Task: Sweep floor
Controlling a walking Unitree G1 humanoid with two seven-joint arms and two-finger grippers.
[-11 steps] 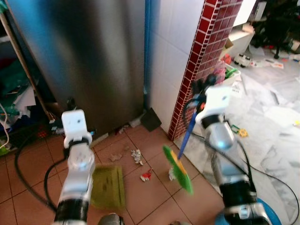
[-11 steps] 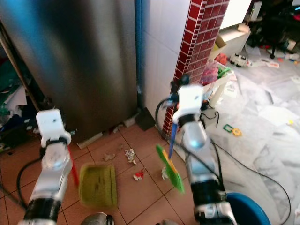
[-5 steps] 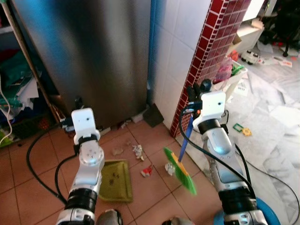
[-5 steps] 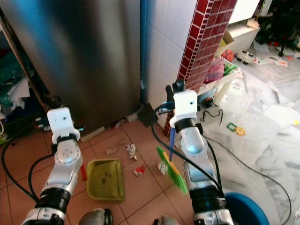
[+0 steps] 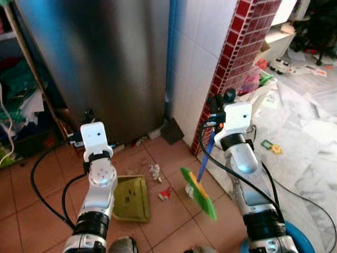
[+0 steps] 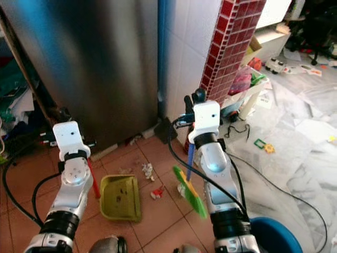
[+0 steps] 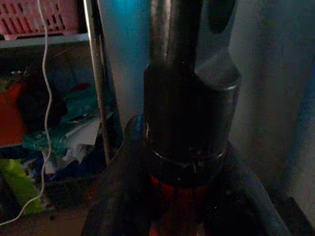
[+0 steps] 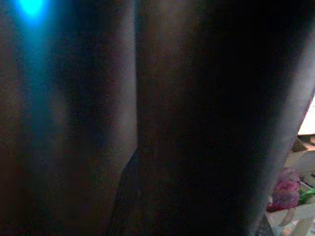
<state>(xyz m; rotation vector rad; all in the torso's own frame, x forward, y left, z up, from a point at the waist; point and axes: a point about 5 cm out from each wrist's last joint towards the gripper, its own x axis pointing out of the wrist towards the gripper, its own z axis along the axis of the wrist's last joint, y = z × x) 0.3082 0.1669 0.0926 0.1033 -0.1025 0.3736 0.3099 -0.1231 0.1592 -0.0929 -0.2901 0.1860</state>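
The right gripper (image 5: 215,113) holds one blue-handled broom (image 5: 206,153), its green bristle head (image 5: 198,192) low over the tile floor (image 5: 174,221), tilted. Left of that head lie about three litter scraps (image 5: 165,194), then one green dustpan (image 5: 131,191). The left gripper (image 6: 84,158) seems clamped on the dustpan's red handle (image 6: 94,181), though its fingers are hard to see

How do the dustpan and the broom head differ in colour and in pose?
The dustpan is dull yellow-green; the broom head is brighter green with a yellow strip. The dustpan lies flat on the floor tiles; the broom head hangs tilted at the end of its blue handle. Both are near the scraps of litter.
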